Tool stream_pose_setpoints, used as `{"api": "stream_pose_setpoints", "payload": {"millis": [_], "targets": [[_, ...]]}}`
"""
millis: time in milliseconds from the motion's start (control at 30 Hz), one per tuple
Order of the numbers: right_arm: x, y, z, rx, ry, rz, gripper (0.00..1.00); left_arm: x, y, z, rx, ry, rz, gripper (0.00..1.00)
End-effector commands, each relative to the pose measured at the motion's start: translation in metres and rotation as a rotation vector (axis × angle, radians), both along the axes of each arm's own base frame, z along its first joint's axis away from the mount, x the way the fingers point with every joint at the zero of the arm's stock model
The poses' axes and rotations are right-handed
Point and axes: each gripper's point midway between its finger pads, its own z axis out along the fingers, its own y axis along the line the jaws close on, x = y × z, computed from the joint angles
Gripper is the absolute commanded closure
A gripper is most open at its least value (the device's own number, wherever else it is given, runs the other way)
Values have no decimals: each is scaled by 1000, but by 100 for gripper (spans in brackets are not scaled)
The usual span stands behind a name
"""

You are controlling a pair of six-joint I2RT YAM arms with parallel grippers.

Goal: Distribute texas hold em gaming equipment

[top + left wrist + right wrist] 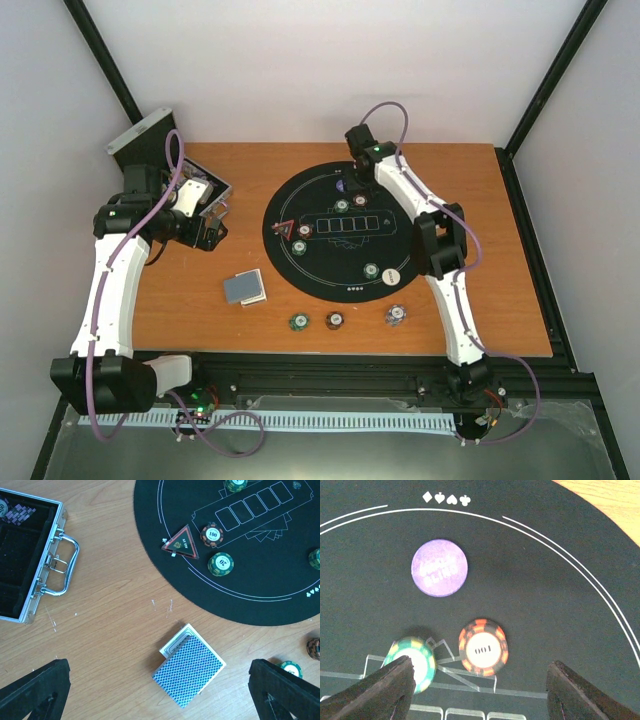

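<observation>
The left gripper (160,700) hangs over the bare table (115,610), its jaws wide apart and holding nothing. Just ahead of the fingers lies the deck (189,672), blue backs up and slightly slipped, so that a white card edge shows at its far corner. It rests on the wood, off the mat (260,595). Further out, near the mat's edge, the red marker (181,542) lies flat with a 100 chip (212,534) just beside it and a 20 chip (220,563) close by. Off to one side stands the open case (30,595), its handle turned toward the mat, well apart from the deck. The right gripper (479,690) hangs over the far part of the mat, its jaws likewise apart and empty. Between its fingers sit a green chip (415,662), partly hidden by one finger, and a red chip (483,647), near each other but not touching, on the printed card outlines. Beyond them the purple disc (439,568) lies flat, touching neither. From above, a near green chip (371,270) and a white disc (393,277) sit just beside each other at the mat's near right. On the wood between the mat and the arm bases an outer green chip (298,321), an outer brown chip (335,320) and a purple-white chip (396,315) lie in a row.
</observation>
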Motion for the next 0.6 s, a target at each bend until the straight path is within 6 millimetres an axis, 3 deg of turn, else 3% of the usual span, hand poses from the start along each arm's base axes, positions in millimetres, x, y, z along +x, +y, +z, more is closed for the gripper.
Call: {"api": "stream_pose_setpoints", "payload": {"millis": [0,100,167,200,233,400,567], "targets": [[-27,-1,78,56,-73,2,28,-1,2,16,13,-38,-5,0],[-74,16,89,35,-85,59,28,-3,1,18,7,-42,-6,0],[-118,28,77,21,-58,102,26,-5,0,17,2,-41,-7,0],[-137,39,85,29,-76,128,25,-5,0,16,1,-39,-7,0],[-162,41,69,3,-56,139,24,-6,0,16,0,-38,-7,0],[-271,71,38,14,12,241,20,-11,-1,17,-3,-41,-10,0],[-338,75,13,23,74,283,18,-14,-1,21,1,-49,-10,0]]}}
